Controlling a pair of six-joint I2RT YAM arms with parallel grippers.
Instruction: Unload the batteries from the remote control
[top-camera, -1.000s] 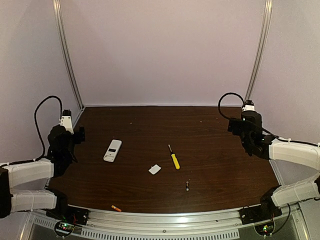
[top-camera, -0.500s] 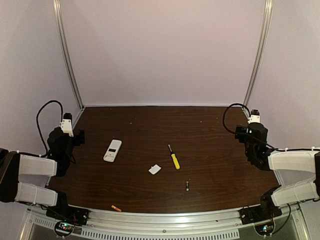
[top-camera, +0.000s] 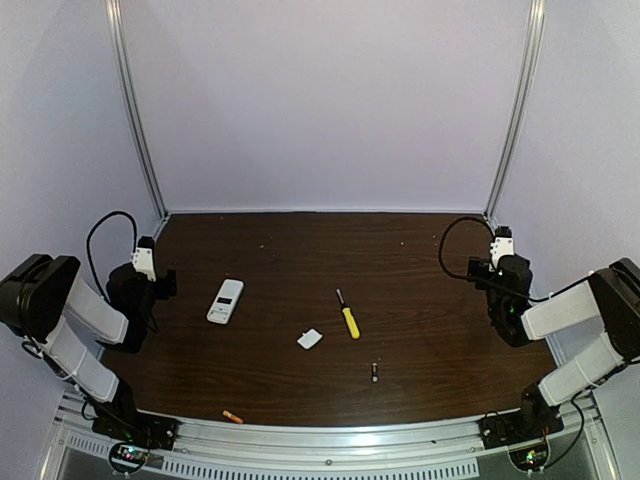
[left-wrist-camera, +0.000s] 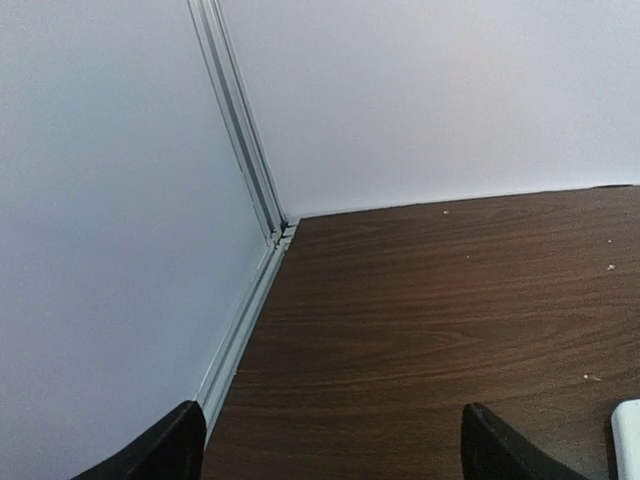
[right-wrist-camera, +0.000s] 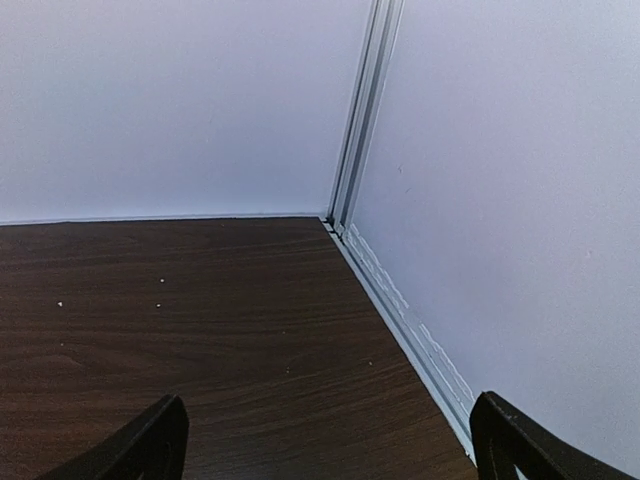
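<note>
From above, both arms have folded back to the side edges over the last second, elbows lifting, so the left gripper (top-camera: 163, 283) now sits by the left edge and the right gripper (top-camera: 480, 268) by the right edge, both well apart from everything on the bench (top-camera: 300, 250). Nothing on the bench has shifted in that time. The remote (top-camera: 225, 300) lies toward the left edge, the cover (top-camera: 310, 339) is off and lies nearer the middle, and the screwdriver (top-camera: 347, 315) is just beyond it. The dark battery (top-camera: 375, 372) lies right of centre toward the near edge, and the orange battery (top-camera: 232, 417) sits right at the near edge, left of centre. With both cells out and the arms withdrawing, I judge the unloading done and this a return to rest. On the left wrist camera, my fingers (left-wrist-camera: 160, 452) stand wide apart with nothing between them, facing the far left corner, and a white sliver of the remote shows at the lower right. On the right wrist camera, the fingers (right-wrist-camera: 150, 447) are likewise spread and empty, looking into the far right corner.
</note>
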